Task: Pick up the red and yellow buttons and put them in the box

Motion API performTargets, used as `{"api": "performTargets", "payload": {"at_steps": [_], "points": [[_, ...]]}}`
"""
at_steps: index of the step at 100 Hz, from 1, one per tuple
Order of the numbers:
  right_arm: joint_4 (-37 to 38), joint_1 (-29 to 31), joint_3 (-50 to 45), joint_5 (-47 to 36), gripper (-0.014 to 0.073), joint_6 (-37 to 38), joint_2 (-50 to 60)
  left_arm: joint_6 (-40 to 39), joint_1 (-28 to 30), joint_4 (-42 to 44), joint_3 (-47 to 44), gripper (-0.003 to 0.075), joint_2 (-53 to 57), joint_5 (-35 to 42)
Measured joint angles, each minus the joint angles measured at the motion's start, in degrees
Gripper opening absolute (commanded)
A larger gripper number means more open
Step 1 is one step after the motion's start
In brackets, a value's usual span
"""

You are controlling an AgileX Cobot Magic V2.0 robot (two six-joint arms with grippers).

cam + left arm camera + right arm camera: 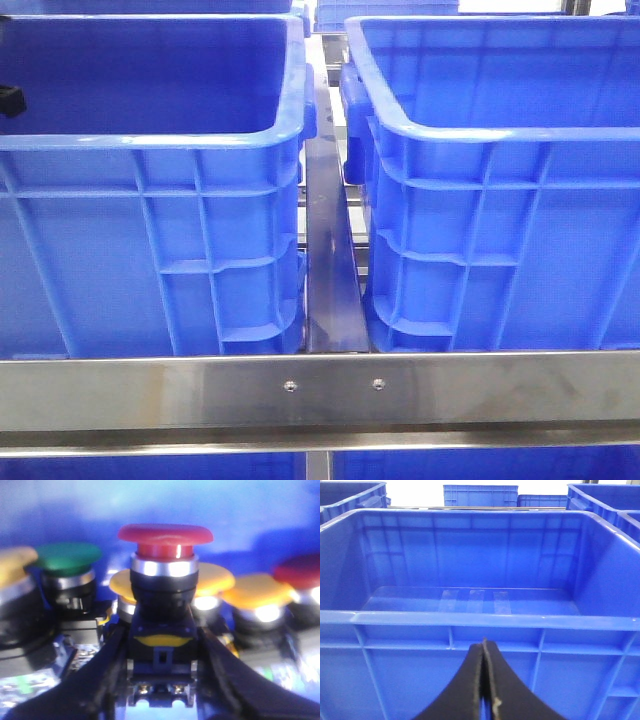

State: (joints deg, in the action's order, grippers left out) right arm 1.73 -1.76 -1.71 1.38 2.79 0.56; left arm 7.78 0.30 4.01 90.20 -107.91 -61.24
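In the left wrist view my left gripper (162, 645) is shut on the black body of a red button (165, 535), which stands upright between the fingers (100, 675). Yellow buttons (215, 577) stand right behind it, with another to the side (257, 590). My right gripper (483, 647) is shut and empty, just outside the near wall of an empty blue box (470, 617). The front view shows two blue crates side by side, left (150, 135) and right (480, 125). No gripper shows clearly there.
A green button (67, 557), a darker red one (300, 570) and another yellow one (12, 562) crowd around the held button. A steel rail (320, 385) crosses in front of the crates, with a narrow gap (328, 250) between them. More blue crates (480, 495) stand behind.
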Motion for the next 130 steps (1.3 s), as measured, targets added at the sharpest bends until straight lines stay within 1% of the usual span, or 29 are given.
{"api": "performTargets", "payload": {"at_steps": [11,28,42,59,84,108,130], "points": [[0.0,0.0,0.0,0.0,-0.0058,0.0,0.0,6.5,-0.8,-2.3,0.0,-0.0020,2.3,0.2],[0.0,0.0,0.0,0.0,-0.0058,0.0,0.0,19.1,-4.5,-6.3,0.0,-0.0020,5.8,0.1],[0.0,0.0,0.0,0.0,-0.0058,0.0,0.0,25.8,-7.9,-8.1,0.0,-0.0020,7.9,-1.8],[0.0,0.0,0.0,0.0,-0.0058,0.0,0.0,30.4,-11.0,-10.5,0.0,-0.0020,9.8,-4.3],[0.0,0.0,0.0,0.0,-0.0058,-0.1,0.0,38.5,-13.9,-20.3,0.0,-0.0020,12.7,-7.1],[0.0,0.0,0.0,0.0,-0.0058,-0.1,0.0,40.8,-18.1,-25.2,0.0,-0.0020,13.1,-9.6],[0.0,0.0,0.0,0.0,-0.0058,-0.1,0.0,42.9,-18.9,-33.4,0.0,-0.0020,13.1,-9.9]]}}
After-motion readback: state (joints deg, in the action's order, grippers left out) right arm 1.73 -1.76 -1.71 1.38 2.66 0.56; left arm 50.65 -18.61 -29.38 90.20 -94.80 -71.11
